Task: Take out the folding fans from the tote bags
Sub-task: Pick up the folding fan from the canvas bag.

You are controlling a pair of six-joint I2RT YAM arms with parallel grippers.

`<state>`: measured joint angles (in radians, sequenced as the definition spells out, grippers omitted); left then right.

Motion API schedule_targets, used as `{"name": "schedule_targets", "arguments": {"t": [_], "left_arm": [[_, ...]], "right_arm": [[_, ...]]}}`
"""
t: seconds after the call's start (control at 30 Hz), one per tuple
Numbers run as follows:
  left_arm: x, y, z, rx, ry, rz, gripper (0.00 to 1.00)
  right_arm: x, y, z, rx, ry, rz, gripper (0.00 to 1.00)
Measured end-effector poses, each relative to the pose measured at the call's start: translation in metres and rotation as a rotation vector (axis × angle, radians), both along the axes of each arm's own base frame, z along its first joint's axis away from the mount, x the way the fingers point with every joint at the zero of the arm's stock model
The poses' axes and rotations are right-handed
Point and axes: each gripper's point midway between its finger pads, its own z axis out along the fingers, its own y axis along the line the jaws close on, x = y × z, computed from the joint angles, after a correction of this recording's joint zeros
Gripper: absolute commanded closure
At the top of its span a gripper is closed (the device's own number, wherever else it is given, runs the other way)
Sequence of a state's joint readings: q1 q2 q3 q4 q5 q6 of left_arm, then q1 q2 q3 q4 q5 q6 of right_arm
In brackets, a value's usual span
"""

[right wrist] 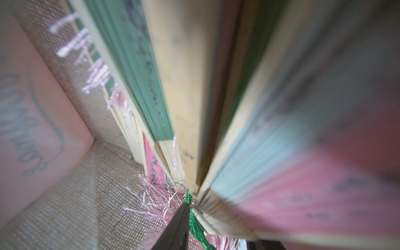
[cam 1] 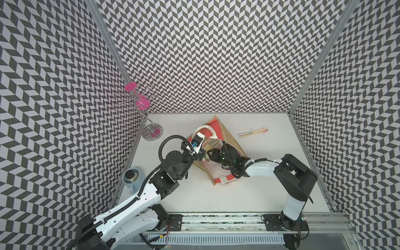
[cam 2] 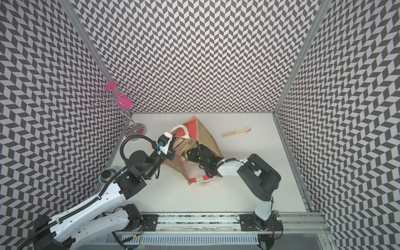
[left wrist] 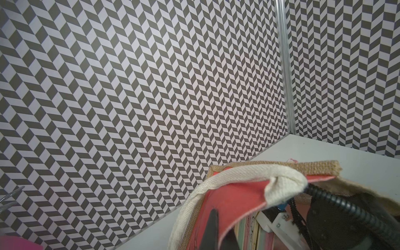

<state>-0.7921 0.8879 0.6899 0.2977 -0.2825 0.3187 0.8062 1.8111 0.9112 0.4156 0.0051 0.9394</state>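
White table (cam 1: 216,194), chevron walls on three sides. Left arm (cam 1: 138,199) and right arm (cam 1: 292,184) both reach in to the tote bag (cam 1: 230,136) (cam 2: 205,134). It is tan jute with red-orange trim, sits mid-table between the two grippers, and its mouth faces the top camera.

Left gripper (left wrist: 220,225): jaws pressed together on the bag's red-trimmed rim, just beside the white handle (left wrist: 238,179). In both top views its fingers are hidden under the wrist camera.

Right gripper (right wrist: 214,229): down inside the bag, pushed in among the fans. Only one dark finger (right wrist: 175,229) shows clearly, and the view is blurred. The jaws are part open, not pinching a fan.

Wire stand (cam 1: 138,104) with pink discs: beyond the left gripper toward the back corner, apart from the bag.

Pale blue cup (cam 1: 132,177): beside the left arm, left of the left gripper and nearer the robot.

Fans (right wrist: 184,86) (cam 1: 211,142): a packed stack of bamboo sticks with green and pink paper, in the bag all round the right gripper.

Lone fan (cam 1: 253,132) (cam 2: 236,132): flat on the table outside the bag, well beyond the right gripper toward the back wall, pink tassel at one end.

Green tassel (right wrist: 194,225): touching the right finger. Pink tassel threads (right wrist: 155,201) lie on the bag floor just beside it.
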Motion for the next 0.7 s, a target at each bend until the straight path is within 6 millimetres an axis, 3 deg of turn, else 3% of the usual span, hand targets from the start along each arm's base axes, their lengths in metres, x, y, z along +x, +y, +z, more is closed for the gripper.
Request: {"name": "schedule_targets", "arguments": {"t": [0.37, 0.7], "left_arm": [[-0.001, -0.001, 0.0, -0.002, 0.001, -0.008, 1.0], [-0.001, -0.003, -0.001, -0.003, 0.003, -0.016, 1.0]], "right_arm": [[0.002, -0.008, 0.014, 0.049, -0.035, -0.017, 0.69], [0.01, -0.011, 0.021, 0.115, -0.007, -0.045, 0.54]]}}
